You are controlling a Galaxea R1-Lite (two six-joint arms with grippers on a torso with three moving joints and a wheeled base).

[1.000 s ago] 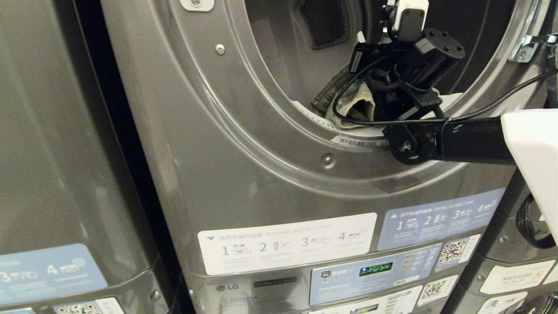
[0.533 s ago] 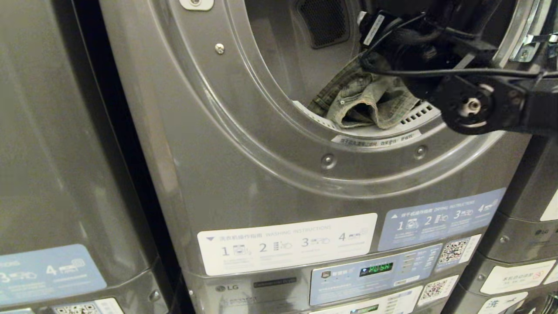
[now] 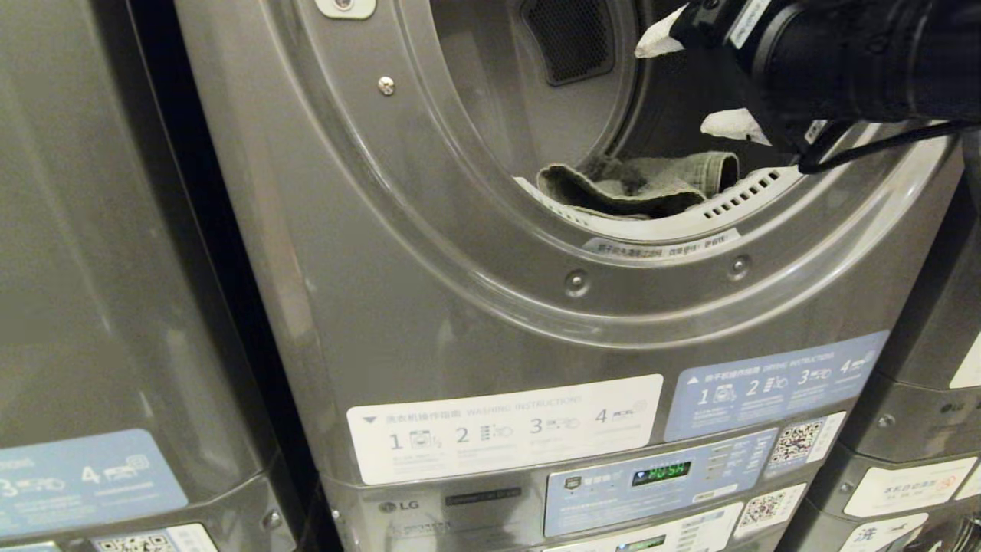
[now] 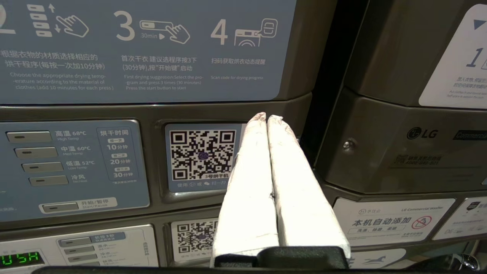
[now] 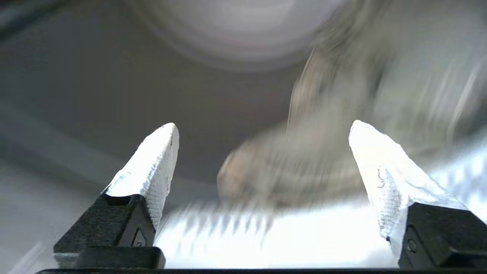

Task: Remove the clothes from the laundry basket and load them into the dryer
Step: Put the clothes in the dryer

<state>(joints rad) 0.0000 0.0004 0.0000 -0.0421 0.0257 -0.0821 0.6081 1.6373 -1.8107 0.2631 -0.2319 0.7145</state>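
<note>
Head view shows you the right tool (image 3: 686, 80) spread wide and empty inside the dryer (image 3: 490, 253), above the green clothes (image 3: 640, 184); the left tool (image 4: 266, 118) is pinched closed by the QR sticker (image 4: 201, 156).

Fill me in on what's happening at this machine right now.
A robot is loading laundry into the dryer. Its right hand is at the open drum mouth with its fingers spread wide and nothing in them. A greenish garment lies just inside the drum, draped partly over the vented lip at the front. The left hand is parked low, fingers pressed together, pointing at the control panel.
</note>
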